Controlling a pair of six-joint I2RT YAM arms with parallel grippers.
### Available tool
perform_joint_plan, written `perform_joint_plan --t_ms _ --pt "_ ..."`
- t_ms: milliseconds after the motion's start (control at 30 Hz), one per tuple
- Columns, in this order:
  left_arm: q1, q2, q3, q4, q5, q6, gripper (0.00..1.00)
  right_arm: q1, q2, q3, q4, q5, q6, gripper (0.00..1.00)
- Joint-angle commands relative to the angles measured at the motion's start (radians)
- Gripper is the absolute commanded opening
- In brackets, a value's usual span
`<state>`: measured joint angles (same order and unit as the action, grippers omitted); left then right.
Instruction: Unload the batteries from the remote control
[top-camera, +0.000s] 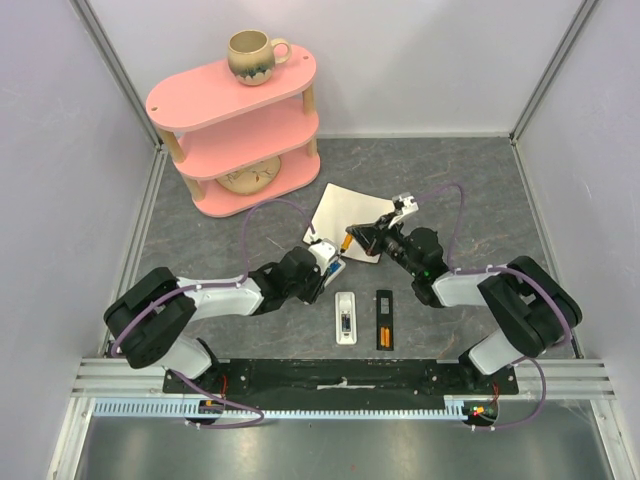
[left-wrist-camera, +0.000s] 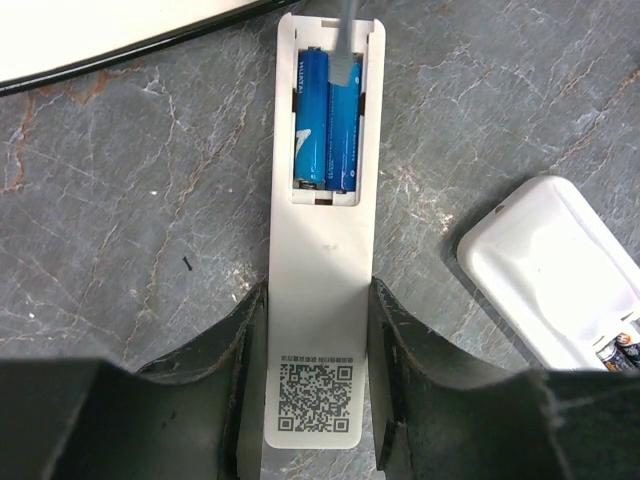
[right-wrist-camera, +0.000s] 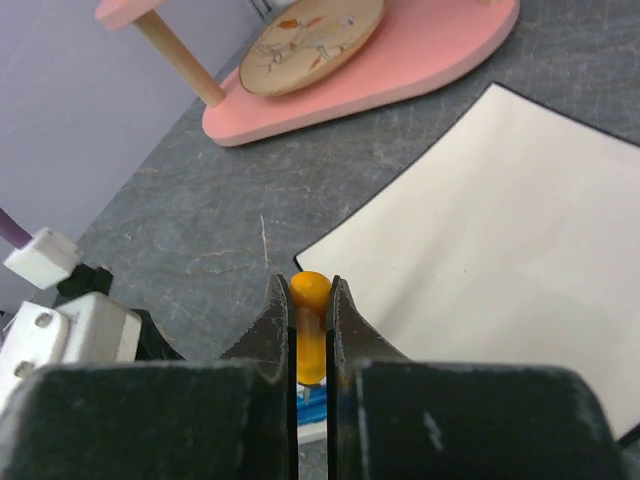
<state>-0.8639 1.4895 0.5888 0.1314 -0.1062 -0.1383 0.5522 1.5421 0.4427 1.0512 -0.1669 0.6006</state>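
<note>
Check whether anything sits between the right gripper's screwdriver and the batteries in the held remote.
Nothing visible does. The remote, clamped by the left gripper, has its compartment uncovered, and the screwdriver tip is right at the two blue batteries.

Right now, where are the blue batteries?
In the left wrist view, upper centre, the blue batteries lie side by side inside the white remote held by the left gripper.
</note>
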Motion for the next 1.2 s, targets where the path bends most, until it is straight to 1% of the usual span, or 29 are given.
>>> perform_joint_plan --t_ms 0,133,200,267,400,533,600,933,1167 --pt "0.014 0.006 0.014 0.08 0.011 0.109 0.06 -0.005 -0.005 0.071 0.158 -0.019 -0.054 0.0" --pt "0.016 0.018 0.006 0.083 0.037 0.137 0.05 -0.006 -0.008 0.096 0.112 -0.022 -0.093 0.0" --pt "0.016 0.021 0.009 0.077 0.08 0.135 0.03 -0.009 -0.007 0.094 0.086 -0.019 -0.117 0.0" --pt "0.017 0.022 0.005 0.076 0.094 0.137 0.02 -0.023 0.001 0.085 0.078 -0.026 -0.127 0.0" --pt "0.023 0.011 0.002 0.074 0.1 0.135 0.02 -0.04 0.015 0.073 0.079 -0.068 -0.139 0.0" --pt "0.031 0.011 0.002 0.071 0.1 0.129 0.02 -0.046 0.004 0.059 0.06 -0.072 -0.16 0.0" --pt "0.032 0.015 0.003 0.07 0.126 0.129 0.02 -0.046 0.0 0.059 0.044 -0.077 -0.168 0.0" --pt "0.039 0.021 0.012 0.054 0.128 0.124 0.02 -0.048 0.033 0.057 0.029 -0.114 -0.185 0.0" --pt "0.043 0.021 0.014 0.051 0.131 0.12 0.02 -0.046 0.007 0.063 -0.043 -0.106 -0.208 0.0"
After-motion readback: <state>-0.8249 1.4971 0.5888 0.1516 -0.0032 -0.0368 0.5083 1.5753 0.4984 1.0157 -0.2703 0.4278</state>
